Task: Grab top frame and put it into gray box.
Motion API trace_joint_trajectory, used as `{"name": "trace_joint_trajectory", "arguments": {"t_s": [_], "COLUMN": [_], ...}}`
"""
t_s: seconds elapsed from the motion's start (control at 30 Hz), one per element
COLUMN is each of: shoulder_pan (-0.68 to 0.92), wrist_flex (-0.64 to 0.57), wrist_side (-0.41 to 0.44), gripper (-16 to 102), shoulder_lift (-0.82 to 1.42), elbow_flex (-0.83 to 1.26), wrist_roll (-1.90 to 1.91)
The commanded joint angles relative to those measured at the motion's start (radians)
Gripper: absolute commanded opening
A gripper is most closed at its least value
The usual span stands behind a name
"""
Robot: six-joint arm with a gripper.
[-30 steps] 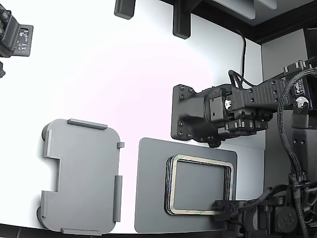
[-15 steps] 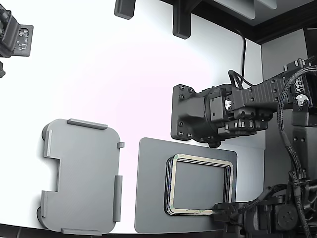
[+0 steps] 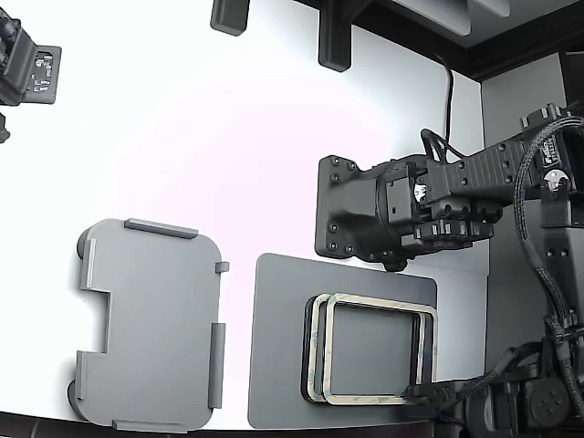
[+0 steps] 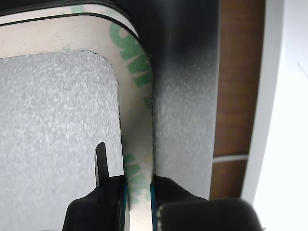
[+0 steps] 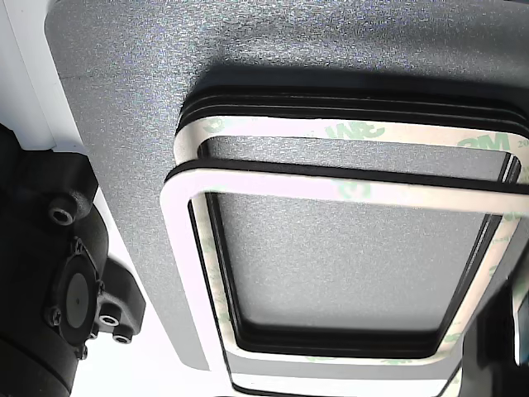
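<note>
The top frame [image 3: 379, 300] is a thin cream ring with green smudges. It sits shifted toward the exterior view's right over the stack of alike frames [image 3: 311, 347] on the dark gray pad [image 3: 278, 347]. My gripper [image 3: 412, 393] is at the frame's near right corner. In the wrist view my gripper [image 4: 138, 192] is shut on the frame's rim [image 4: 137, 110], one finger on each side. The other view shows the top frame [image 5: 331, 186] offset from the frame below it [image 5: 347, 132]. The gray box [image 3: 151, 324] lies empty at the exterior view's left.
My black arm's base stands on the table beyond the pad's far edge. A camera mount [image 3: 27, 68] sits at the far left. White table [image 3: 228, 164] lies between the box and the pad. The pad also shows in the other view [image 5: 116, 124].
The top frame has shifted to the exterior view's right off the stack, with my gripper on its corner moving the same way. My arm's base and the gray box have not moved.
</note>
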Motion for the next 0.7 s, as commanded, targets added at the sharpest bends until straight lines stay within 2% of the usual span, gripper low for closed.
{"name": "trace_joint_trajectory", "arguments": {"t_s": [0.0, 0.3, 0.43, 0.57, 0.67], "shoulder_pan": [-0.029, -0.16, -0.207, -0.236, -0.308], "wrist_flex": [0.055, 0.146, 0.184, 0.15, 0.156], "wrist_side": [0.02, 0.106, 0.202, 0.334, 0.376], "gripper": [-10, -10, -10, -10, -10], "shoulder_lift": [0.009, -0.011, -0.011, 0.048, 0.055], "elbow_flex": [-0.097, -0.298, -0.36, -0.342, -0.36], "wrist_roll": [0.02, 0.365, 0.64, 0.999, 1.187]}}
